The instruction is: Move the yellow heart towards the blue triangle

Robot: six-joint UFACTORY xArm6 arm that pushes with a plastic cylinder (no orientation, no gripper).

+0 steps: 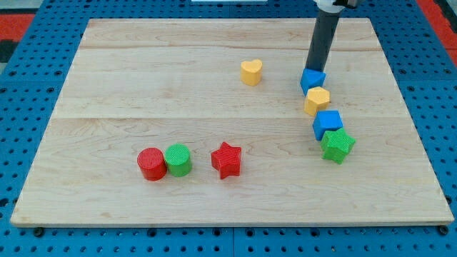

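The yellow heart (250, 72) lies on the wooden board (128, 78) above its middle. The blue triangle (312, 79) lies to the heart's right, about a block and a half away. My tip (312, 68) stands at the blue triangle's top edge, touching or just behind it. The rod rises from there to the view's top. The tip is well to the right of the yellow heart.
A yellow hexagon (317, 101), a blue cube (328, 124) and a green star (337, 145) run in a chain below the blue triangle. A red cylinder (151, 163), a green cylinder (178, 159) and a red star (227, 159) sit lower left.
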